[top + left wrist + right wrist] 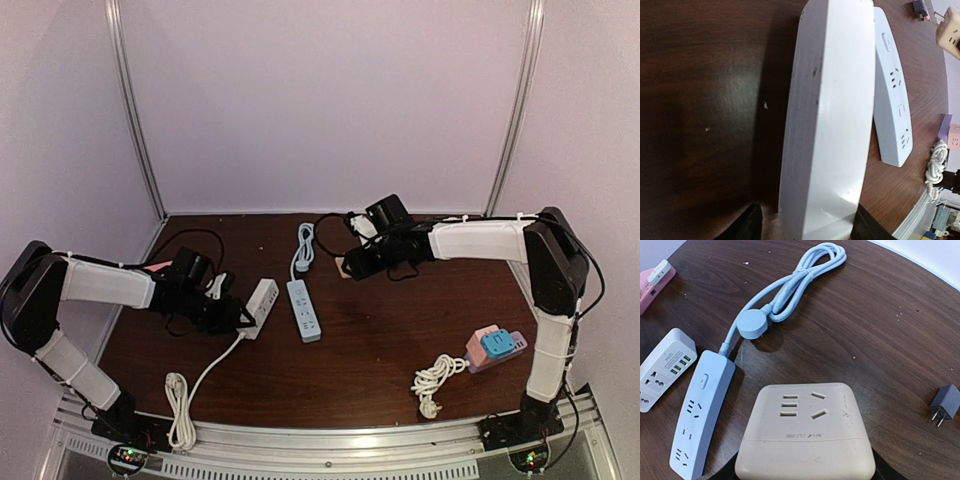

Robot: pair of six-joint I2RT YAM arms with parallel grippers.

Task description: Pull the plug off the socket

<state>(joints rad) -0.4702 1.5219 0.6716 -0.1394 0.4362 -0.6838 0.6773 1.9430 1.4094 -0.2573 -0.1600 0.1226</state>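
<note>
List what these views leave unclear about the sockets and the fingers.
- Left wrist: white strip shows only its side; socket face turned away. Left fingers cut off by the bottom edge, grip unclear.
- Right wrist: right fingers cut off beside the beige socket block, grip unclear.
- Top: grey plug too small to find.

- Worktop (380, 340): dark wood
- White power strip (262, 303) left, pale blue strip (304, 310) centre
- Beige socket block (807, 432), grey plug (944, 404) nearby
- Coloured adapters (495, 347), coiled white cord (436, 378) right

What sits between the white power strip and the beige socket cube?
The pale blue power strip lies between them, shown in the right wrist view.
</note>
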